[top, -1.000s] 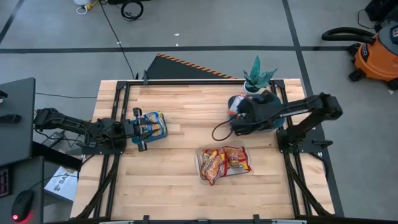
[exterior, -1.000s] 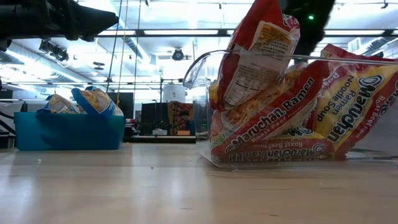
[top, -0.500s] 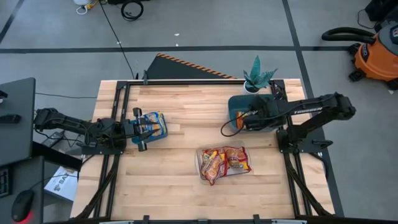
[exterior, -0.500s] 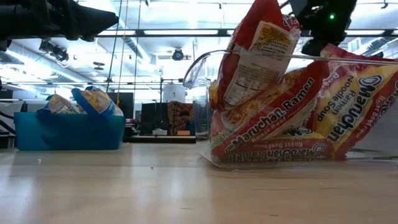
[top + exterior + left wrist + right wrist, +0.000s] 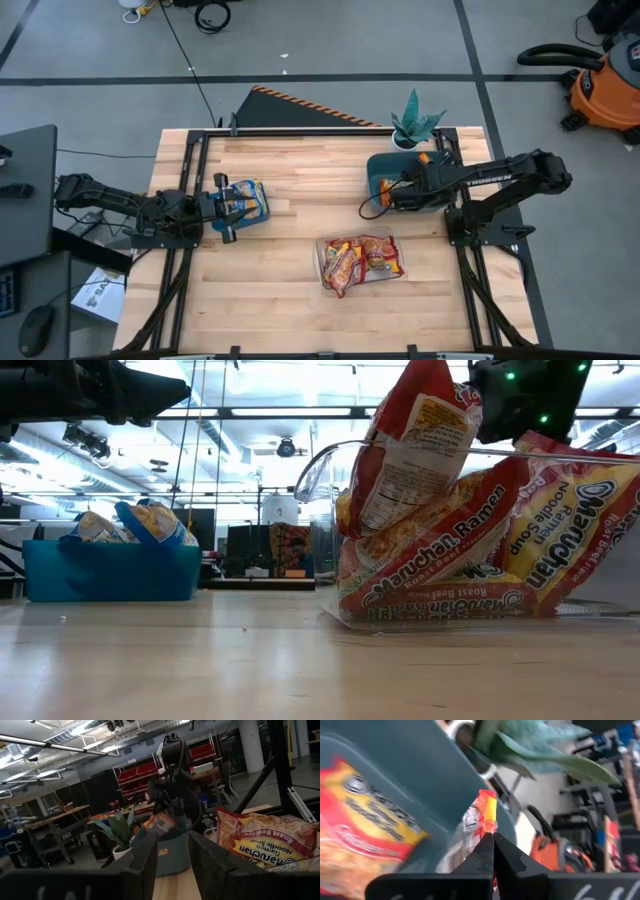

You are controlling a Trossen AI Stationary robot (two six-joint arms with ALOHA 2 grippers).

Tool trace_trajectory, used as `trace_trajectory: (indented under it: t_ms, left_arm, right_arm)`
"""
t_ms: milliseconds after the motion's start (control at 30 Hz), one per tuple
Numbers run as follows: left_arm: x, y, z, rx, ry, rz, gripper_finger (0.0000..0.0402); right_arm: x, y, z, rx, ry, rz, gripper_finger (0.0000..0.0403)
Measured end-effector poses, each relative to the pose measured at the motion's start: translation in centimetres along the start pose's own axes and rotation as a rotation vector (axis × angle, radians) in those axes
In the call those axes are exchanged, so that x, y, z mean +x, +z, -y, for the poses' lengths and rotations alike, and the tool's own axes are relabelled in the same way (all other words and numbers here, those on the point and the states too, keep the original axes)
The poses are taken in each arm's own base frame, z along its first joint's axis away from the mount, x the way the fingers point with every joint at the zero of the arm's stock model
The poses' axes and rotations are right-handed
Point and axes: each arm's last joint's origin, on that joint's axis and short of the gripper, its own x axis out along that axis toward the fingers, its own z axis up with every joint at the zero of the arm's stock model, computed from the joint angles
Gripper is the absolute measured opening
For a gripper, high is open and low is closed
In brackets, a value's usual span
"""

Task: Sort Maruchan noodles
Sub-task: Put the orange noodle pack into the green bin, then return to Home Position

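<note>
A: Right gripper [image 5: 385,193] over the teal bin [image 5: 383,165] at the far right of the worktop [image 5: 290,300], beside the potted plant [image 5: 413,122]. Fingers [image 5: 485,857] clenched on the crimped edge of an orange-trimmed noodle packet [image 5: 486,812], held above the bin wall.

B: Risk?

A: Probably a thin pinch on slick film. Could slip early, catch on the rim and fall outside the bin. Another packet [image 5: 370,832] already lying inside, glossy and crinkled.

B: Left side?

A: Left gripper [image 5: 222,207] parked at the blue bin [image 5: 247,200], near the left edge. Fingers [image 5: 145,862] apart, grasping nothing visible. Yellow and blue packets [image 5: 140,525] heaped above that bin's rim; could slide off if knocked.

B: Remainder?

A: Red-trimmed packets [image 5: 362,260] piled in a clear tray [image 5: 325,475] near the middle of the worktop. Flat, soft, shiny rectangles, leaning on each other; one standing tall and likely to topple.
</note>
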Motion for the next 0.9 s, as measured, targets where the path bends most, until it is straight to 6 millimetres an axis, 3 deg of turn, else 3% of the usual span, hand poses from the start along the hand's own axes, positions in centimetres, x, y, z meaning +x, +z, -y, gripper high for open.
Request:
trace_trajectory:
  t_ms: [500, 700, 900]
  left_arm:
    - [0.0, 0.0, 0.0, 0.000, 0.000, 0.000, 0.0117]
    - [0.0, 0.0, 0.0, 0.000, 0.000, 0.000, 0.0117]
    - [0.0, 0.0, 0.0, 0.000, 0.000, -0.001, 0.0117]
  right_arm:
    - [0.1, 2.7, -3.9, -0.074, 0.411, 0.126, 0.0026]
    - [-0.4, 3.7, -4.6, -0.059, 0.570, 0.177, 0.0056]
    - [-0.8, 3.9, -4.3, -0.034, 0.596, 0.215, 0.0102]
